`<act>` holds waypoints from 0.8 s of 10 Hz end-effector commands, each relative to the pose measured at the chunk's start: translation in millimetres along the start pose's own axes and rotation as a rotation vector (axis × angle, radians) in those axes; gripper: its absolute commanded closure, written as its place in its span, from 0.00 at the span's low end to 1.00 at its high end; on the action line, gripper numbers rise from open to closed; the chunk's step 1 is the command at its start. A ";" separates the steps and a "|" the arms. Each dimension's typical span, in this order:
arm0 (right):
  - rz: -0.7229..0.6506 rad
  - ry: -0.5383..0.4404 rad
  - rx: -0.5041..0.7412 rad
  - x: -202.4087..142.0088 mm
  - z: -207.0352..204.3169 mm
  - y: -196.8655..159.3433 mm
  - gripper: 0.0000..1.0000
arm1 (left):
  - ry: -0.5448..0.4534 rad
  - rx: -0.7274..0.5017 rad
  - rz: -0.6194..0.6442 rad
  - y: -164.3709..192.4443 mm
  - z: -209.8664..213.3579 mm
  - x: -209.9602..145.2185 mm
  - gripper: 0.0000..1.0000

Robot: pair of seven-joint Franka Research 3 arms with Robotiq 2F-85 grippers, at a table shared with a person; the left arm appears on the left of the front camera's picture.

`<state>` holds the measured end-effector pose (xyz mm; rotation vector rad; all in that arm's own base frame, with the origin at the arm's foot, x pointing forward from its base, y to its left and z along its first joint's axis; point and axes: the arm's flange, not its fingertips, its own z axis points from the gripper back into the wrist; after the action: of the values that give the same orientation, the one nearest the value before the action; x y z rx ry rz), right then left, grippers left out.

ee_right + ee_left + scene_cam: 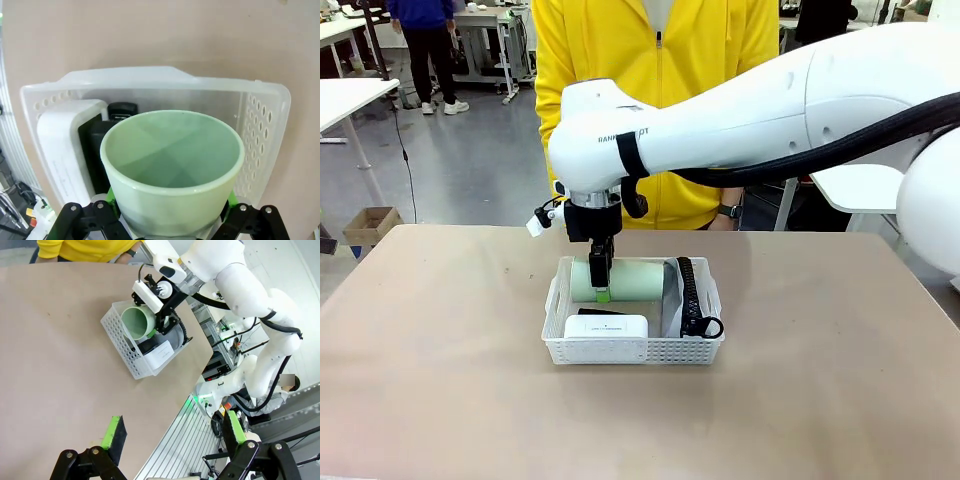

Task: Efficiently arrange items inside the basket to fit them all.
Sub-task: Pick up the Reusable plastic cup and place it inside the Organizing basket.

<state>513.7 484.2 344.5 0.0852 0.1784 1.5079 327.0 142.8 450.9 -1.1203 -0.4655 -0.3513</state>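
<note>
The white perforated basket (632,350) sits mid-table. My right gripper (601,285) reaches down into it, open around the pale green cup (632,279), which lies on its side along the far wall. In the right wrist view the cup (172,160) sits between the green pads (112,196), mouth toward the camera. The white box (607,326) lies at the front left, with the black stapler (599,312) just behind it. The grey pouch (671,300) with its black zipper stands along the right side. My left gripper (174,432) hangs open, far from the basket (131,359).
A person in a yellow jacket (650,60) stands at the far side of the table, close behind the basket. Bare tan tabletop (450,380) surrounds the basket. The table's edge (172,415) runs near my left gripper.
</note>
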 end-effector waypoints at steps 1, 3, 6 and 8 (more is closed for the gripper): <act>-0.033 0.009 -0.048 5.3 -6.6 3.6 0.11 | -0.024 -0.013 -0.018 -1.3 -0.9 0.8 0.00; -0.041 0.021 -0.075 8.4 -12.8 7.9 0.11 | -0.024 -0.013 -0.018 -1.3 -0.9 0.8 0.00; -0.035 0.029 -0.099 8.2 -16.2 8.6 0.11 | -0.024 -0.013 -0.018 -1.3 -0.9 0.8 0.00; -0.027 0.039 -0.093 8.8 -16.6 7.1 0.00 | -0.024 -0.013 -0.018 -1.3 -0.9 0.8 0.00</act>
<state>507.9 495.9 332.6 0.0232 0.1546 1.5091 327.0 142.7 450.9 -1.1204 -0.4654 -0.3513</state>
